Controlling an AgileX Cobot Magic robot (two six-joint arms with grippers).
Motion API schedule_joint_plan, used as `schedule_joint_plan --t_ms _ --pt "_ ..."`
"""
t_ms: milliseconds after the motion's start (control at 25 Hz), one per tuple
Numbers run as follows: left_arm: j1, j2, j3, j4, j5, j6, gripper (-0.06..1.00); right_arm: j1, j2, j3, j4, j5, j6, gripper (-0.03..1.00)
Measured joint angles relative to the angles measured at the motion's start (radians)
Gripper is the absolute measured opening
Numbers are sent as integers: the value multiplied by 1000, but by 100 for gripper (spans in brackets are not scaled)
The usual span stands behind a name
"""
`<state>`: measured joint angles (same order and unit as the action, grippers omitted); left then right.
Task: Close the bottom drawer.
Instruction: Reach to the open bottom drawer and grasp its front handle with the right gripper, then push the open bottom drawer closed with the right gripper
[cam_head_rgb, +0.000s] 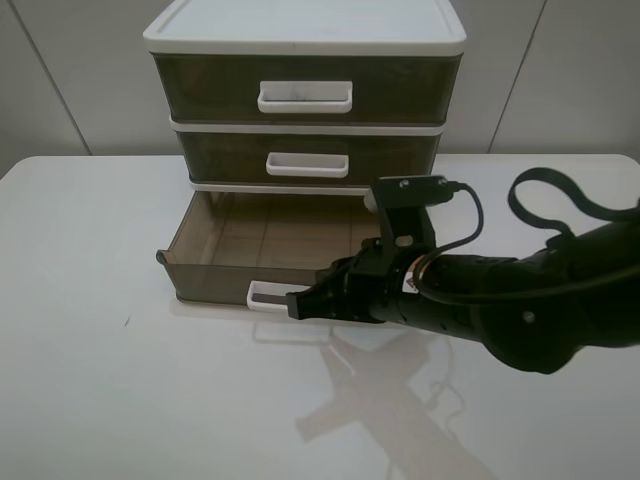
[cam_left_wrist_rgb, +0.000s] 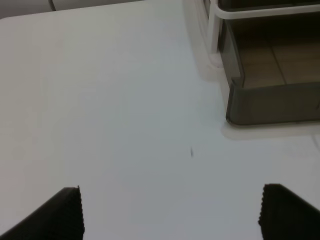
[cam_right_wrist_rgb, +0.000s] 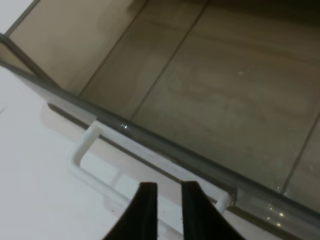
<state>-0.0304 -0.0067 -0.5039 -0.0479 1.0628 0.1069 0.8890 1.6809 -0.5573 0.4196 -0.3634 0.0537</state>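
Note:
The bottom drawer (cam_head_rgb: 215, 278) of the three-drawer cabinet is pulled out and is empty; its floor shows in the right wrist view (cam_right_wrist_rgb: 225, 100) and one corner in the left wrist view (cam_left_wrist_rgb: 270, 102). Its white loop handle (cam_head_rgb: 268, 297) sits at the front centre. My right gripper (cam_head_rgb: 296, 305) is shut, with its tips right at the handle (cam_right_wrist_rgb: 92, 172) from the front, fingers (cam_right_wrist_rgb: 145, 200) pressed close together and holding nothing. My left gripper (cam_left_wrist_rgb: 170, 212) is open and empty over the bare table, apart from the drawer, and is out of the high view.
The middle drawer (cam_head_rgb: 310, 158) and top drawer (cam_head_rgb: 305, 92) are shut under the white lid (cam_head_rgb: 300, 25). The cabinet stands at the back of the white table (cam_head_rgb: 100, 380). My right arm's cable (cam_head_rgb: 545, 200) loops above the arm at the right.

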Motion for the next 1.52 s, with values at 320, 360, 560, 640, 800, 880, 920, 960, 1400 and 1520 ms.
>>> schedule_joint_plan --t_ms 320,360,560,640,800,880,920,960,1400,1520 --pt "0 0 0 0 0 0 72 37 45 -1 27 -90 0 2" --pt "0 0 0 0 0 0 72 46 50 -1 27 -103 0 2" --pt "0 0 0 0 0 0 72 59 100 -1 26 -179 0 2" --pt "0 0 0 0 0 0 72 59 122 -2 26 -192 0 2" --pt "0 0 0 0 0 0 72 59 144 -2 26 -223 0 2" --pt "0 0 0 0 0 0 72 59 155 -2 24 -241 0 2" --pt "0 0 0 0 0 0 72 59 160 -2 23 -251 0 2" --pt "0 0 0 0 0 0 72 59 166 -2 22 -261 1 2" --pt "0 0 0 0 0 0 72 60 236 -3 6 -351 59 2" --pt "0 0 0 0 0 0 72 60 252 -3 6 -382 59 2"
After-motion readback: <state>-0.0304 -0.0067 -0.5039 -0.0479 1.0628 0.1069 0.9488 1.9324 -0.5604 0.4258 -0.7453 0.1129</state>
